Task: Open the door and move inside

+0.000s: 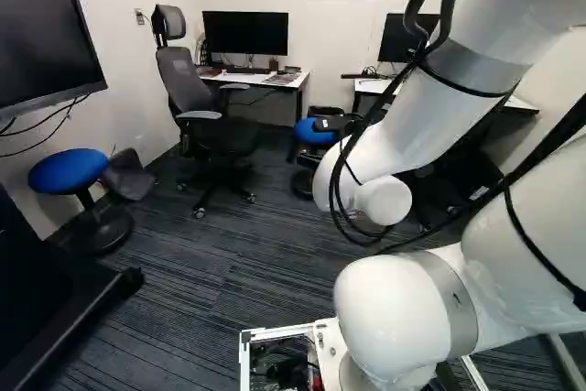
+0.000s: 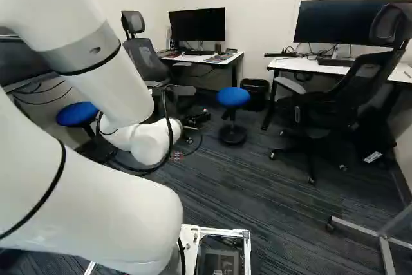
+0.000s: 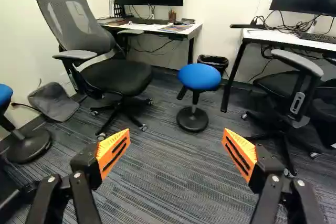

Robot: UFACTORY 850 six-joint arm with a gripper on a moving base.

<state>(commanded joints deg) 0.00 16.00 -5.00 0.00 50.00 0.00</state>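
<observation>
The claw (image 3: 176, 134) is spread wide, its orange pads (image 3: 240, 151) well apart, and nothing is held between them. The door is seen in none of the views, nor is a handle, so the start of the task appears to be at hand, or the inside of a room reached; which of these cannot be told. With twelve o'clock taken as straight ahead, the chief risk is a drive made blind: the blue stool (image 3: 199, 77) at twelve could be struck or tipped if the base is sent forward. At eleven, the grey-backed chair (image 3: 76, 22) stands on castors and could be rolled into the desk (image 3: 152, 28) if it is nudged. At one, the arm of another chair (image 3: 298, 61) could be hooked by a spread finger, should a right turn be made with the claw carried low. At ten, a second blue stool (image 1: 68, 171) could be clipped by a swing to the left. Farther back along the white arm (image 1: 407, 125), a slack cable (image 2: 172, 134) hangs in a loop, by which furniture could be snagged and the wire pulled loose. Toward two from the base, the metal legs (image 2: 387, 256) could be caught by a turn taken too tightly.
</observation>
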